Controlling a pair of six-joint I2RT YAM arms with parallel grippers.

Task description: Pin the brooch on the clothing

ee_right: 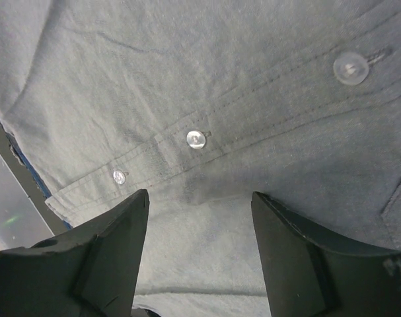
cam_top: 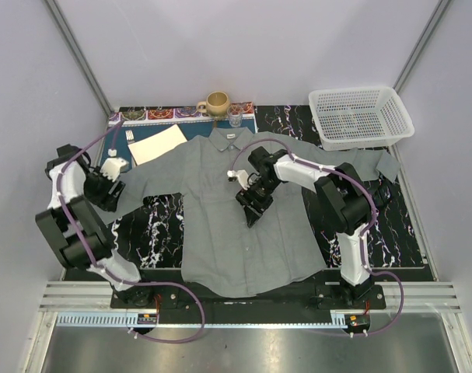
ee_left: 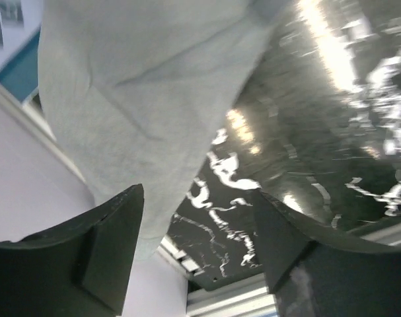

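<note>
We see the clothing (cam_top: 220, 233), a grey shirt, spread flat and front-up on the dark marbled tabletop (cam_top: 159, 233), collar toward the top of the frame. That is presumably so the chest panel gives a smooth, steady surface for pinning. The right end effector (ee_right: 200, 195) hangs low over the middle of the shirt with its jaws well apart and nothing between them. Its wrist view looks straight at the button placket (ee_right: 196, 139), which runs diagonally across the frame. We judge it is there to work on, or steady, the cloth near the buttons. At the left of the overhead frame, the left end effector (ee_left: 197, 191) is by the outstretched sleeve (ee_left: 134, 86). Its fingers are also spread and gripping nothing, and the sleeve's edge passes behind the left finger (ee_left: 114, 244). It is moving above the sleeve, not holding the garment taut from that side. We cannot find the brooch in any view; it is not in either set of jaws and no orange-red speck shows on the fabric, so we cannot say whether it is already pinned or lies hidden under the right arm.
</note>
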